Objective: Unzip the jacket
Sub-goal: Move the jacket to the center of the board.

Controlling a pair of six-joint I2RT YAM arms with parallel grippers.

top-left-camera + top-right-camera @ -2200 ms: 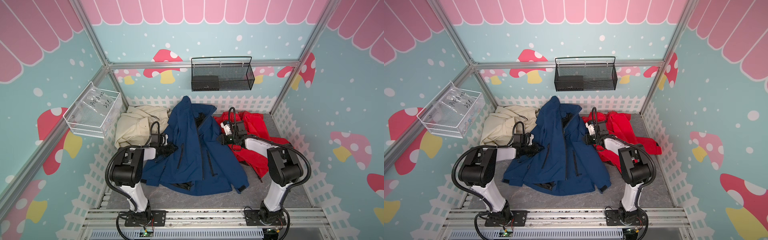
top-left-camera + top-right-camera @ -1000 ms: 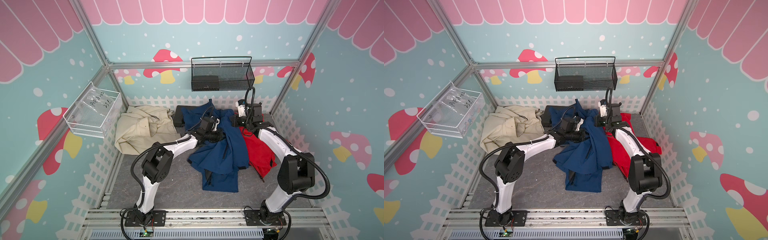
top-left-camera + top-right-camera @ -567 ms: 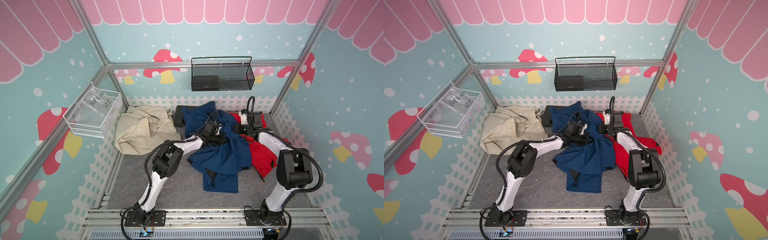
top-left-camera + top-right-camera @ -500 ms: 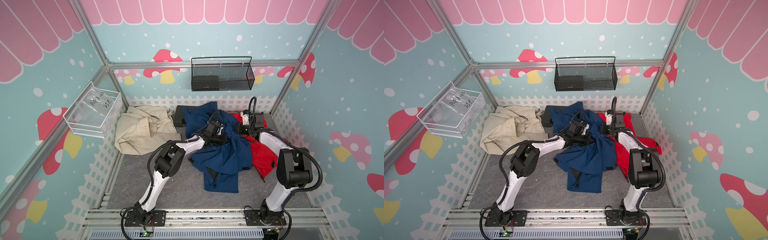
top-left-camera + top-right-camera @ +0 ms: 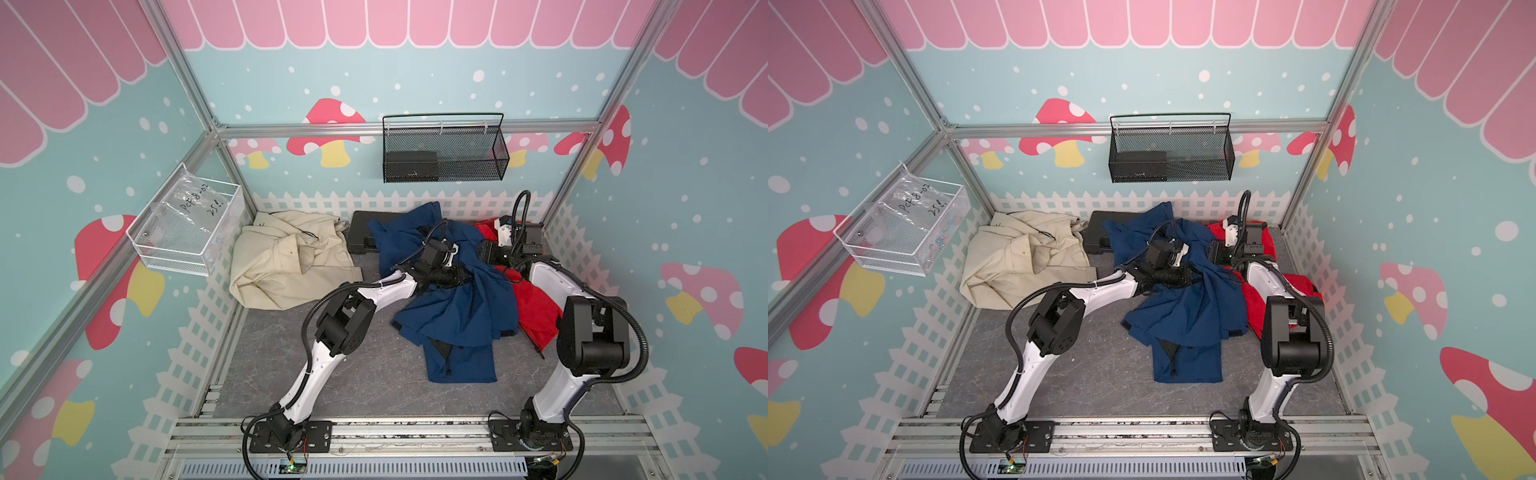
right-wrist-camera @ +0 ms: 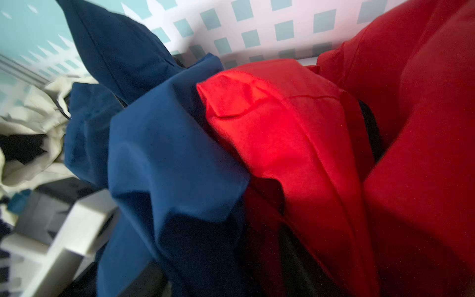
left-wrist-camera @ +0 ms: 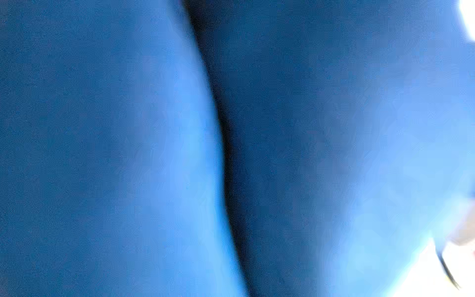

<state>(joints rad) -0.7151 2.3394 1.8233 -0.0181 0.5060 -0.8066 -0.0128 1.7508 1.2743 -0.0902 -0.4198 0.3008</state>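
Three jackets lie on the table (image 5: 332, 374). One blue jacket (image 5: 457, 316) is crumpled at centre rear. One beige jacket (image 5: 282, 266) is at rear left. One red jacket (image 5: 536, 307) is at right, partly under the blue one. One black case (image 5: 361, 232) lies behind the blue jacket.

There are two wall baskets: one black mesh basket (image 5: 444, 153) and one white wire basket (image 5: 187, 228).

The left gripper (image 5: 459, 276) and the right gripper (image 5: 482, 251) both sit among blue folds. The fabric hides the jaws of the left one, so I cannot tell whether they are spread or pressed together; the jaws of the right one are partly spread.
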